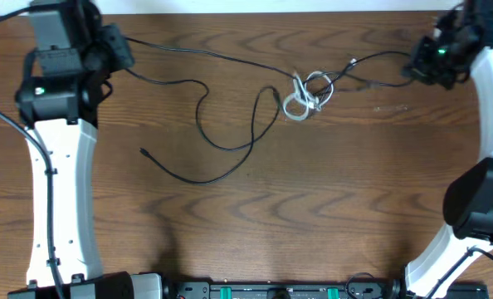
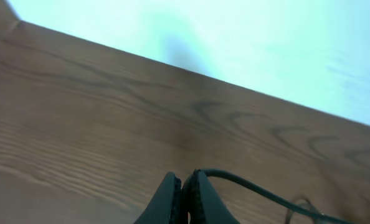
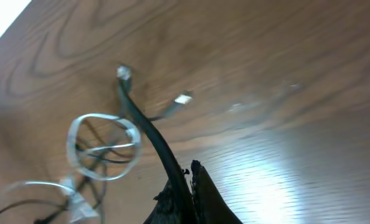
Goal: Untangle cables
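Two grippers are engaged, one at each far corner of the table (image 1: 313, 208).

1. Left gripper (image 1: 124, 55), at 10 o'clock from table centre. The wrist view shows its jaws pressed together, and the left black cable (image 2: 253, 185) comes out of the pinch and runs off toward 3 o'clock. Judgement: this is an anchor hold that pins one side of the tangle against a pull from the other side.

2. Right gripper (image 1: 414, 68), at 2 o'clock from centre. Its jaws are clamped on the right black cable (image 3: 149, 134). That cable rises from the pinch toward 11 o'clock and ends in a small plug (image 3: 123, 73). The grip is near the plug end, probably so that the short tail can be drawn back out through the loops.

3. Knot. The white cable (image 1: 307, 93) lies coiled at 1 o'clock from centre, between the two grippers and nearer the right one. Black strands pass through or against its loops. I cannot tell whether the two gripped cords are a single cable.

4. Slack. The remaining black cables (image 1: 222, 145) loop loosely across the middle of the table. One free plug end (image 1: 144, 151) lies at 9 o'clock, and nothing is touching it.

5. Status, as a judgement: the knot is not yet opened. With both holds set on opposite sides, the next step would be to move the two arms apart. The risk is that the white coil tightens around the black cord instead of releasing.
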